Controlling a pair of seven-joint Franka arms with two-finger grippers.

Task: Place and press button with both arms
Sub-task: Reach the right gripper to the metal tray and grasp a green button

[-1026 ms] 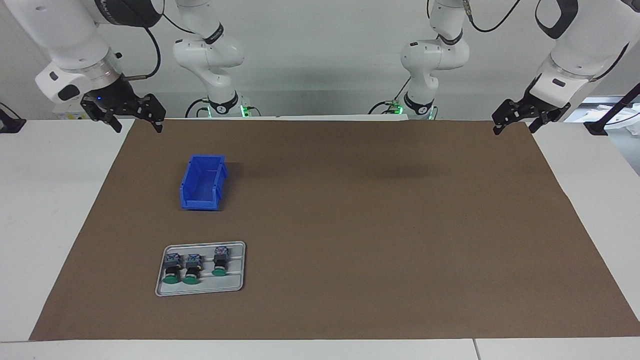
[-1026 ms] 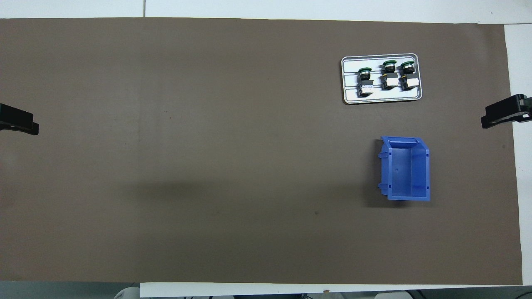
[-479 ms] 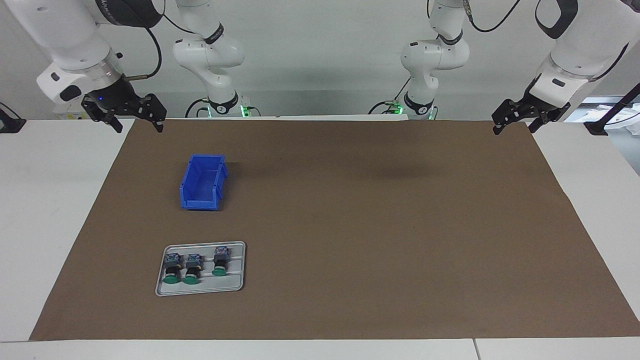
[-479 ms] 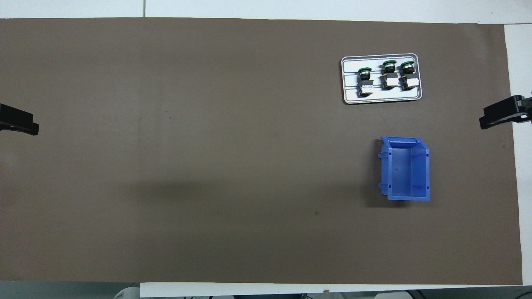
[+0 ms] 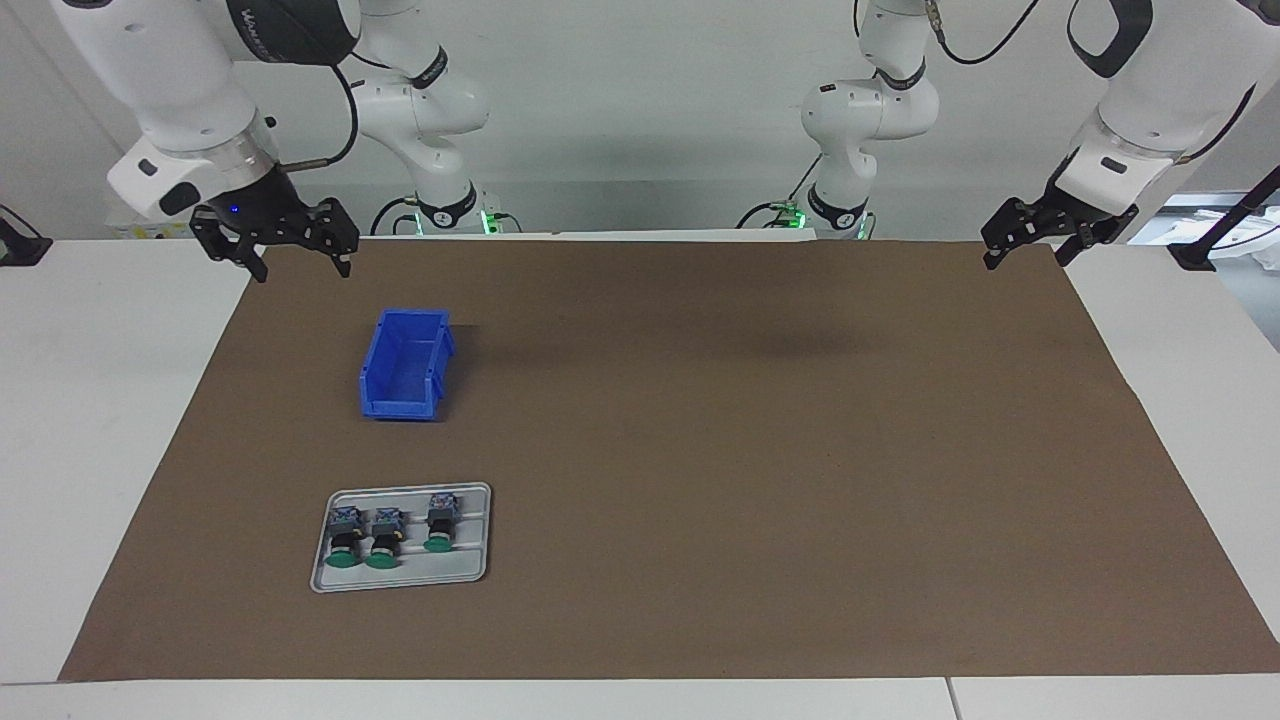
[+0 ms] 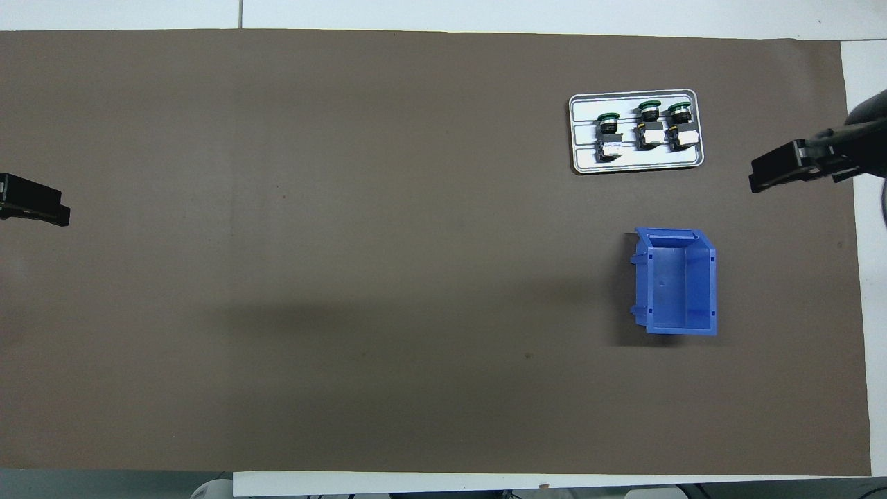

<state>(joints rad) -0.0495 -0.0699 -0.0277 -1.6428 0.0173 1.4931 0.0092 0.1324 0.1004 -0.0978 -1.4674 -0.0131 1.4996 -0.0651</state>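
Plainly, nothing is held yet: right gripper (image 5: 297,248) and left gripper (image 5: 1026,242) hang with jaws spread. Buttons (image 5: 384,536) lie on the tray (image 5: 400,580), at six o'clock from the bin (image 5: 405,364). Two lie close together, so a wide grab risks knocking the neighbour.

Brown mat (image 5: 760,450) bare from centre to 3 o'clock in facing view, toward left arm's end of desk (image 5: 90,420): wide passage there. Obstacles cluster at 8–10 o'clock in same view: blue bin (image 5: 405,364), open-topped, upright; grey tray (image 5: 478,535) farther from robots, three buttons (image 5: 383,536) lying in it. Clear strip of mat between bin and tray. Right tool (image 5: 297,253) raised over mat edge beside bin, jaws apart.
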